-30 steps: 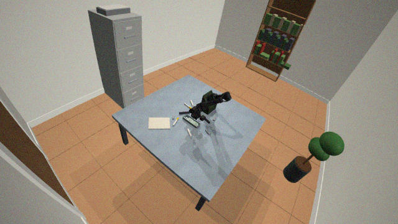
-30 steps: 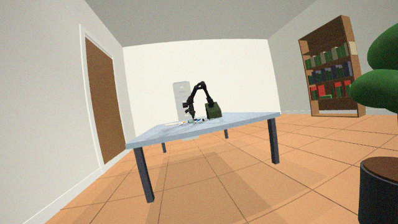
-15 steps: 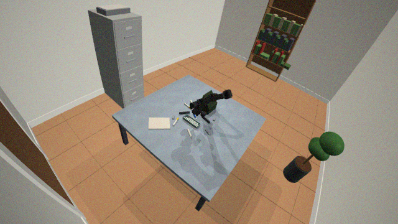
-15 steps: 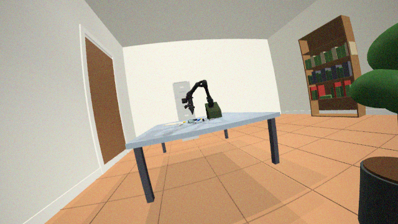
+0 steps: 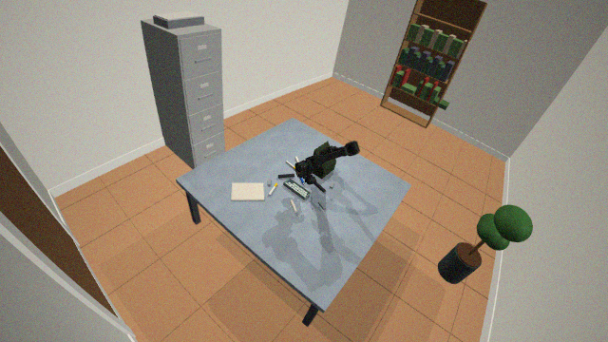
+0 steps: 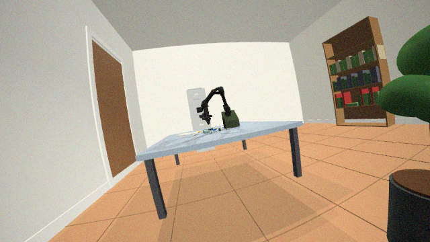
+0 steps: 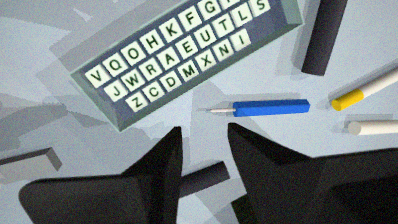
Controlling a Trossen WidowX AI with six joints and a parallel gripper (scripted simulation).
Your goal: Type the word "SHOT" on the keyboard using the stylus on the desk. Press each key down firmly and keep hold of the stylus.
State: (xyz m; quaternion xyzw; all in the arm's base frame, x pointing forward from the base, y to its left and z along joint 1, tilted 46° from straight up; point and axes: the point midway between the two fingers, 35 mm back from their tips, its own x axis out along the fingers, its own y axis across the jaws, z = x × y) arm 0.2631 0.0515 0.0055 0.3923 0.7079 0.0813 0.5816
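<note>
My end effector (image 5: 304, 180) (image 6: 208, 123) (image 7: 204, 131) is partly open and holds nothing. The blue stylus (image 5: 302, 180) (image 7: 271, 107) lies near it, right of the keyboard's (image 7: 175, 60) bottom row.

The desk (image 5: 351, 190) (image 6: 255, 128) has a smooth, matt top with faint mottling, like painted board or stone. The keyboard (image 5: 296, 188) (image 6: 207, 131) (image 7: 200, 75) looks like matt plastic, its pale keycaps smooth and flat-faced. The blue stylus (image 7: 272, 108) appears to have a smooth plastic body and a thin pale tip whose material is unclear. The gripper (image 5: 306, 175) (image 6: 208, 123) (image 7: 204, 131) shows dull black surfaces resembling plastic. The filing cabinet (image 5: 204, 68) (image 6: 195, 97) looks like smooth painted metal with little shine. The bookcase (image 5: 387, 90) (image 6: 383, 72) appears wooden, as does the flat brown door (image 5: 43, 233) (image 6: 112, 107). The floor (image 5: 166, 275) (image 6: 208, 202) resembles matt, terracotta-like tile.
</note>
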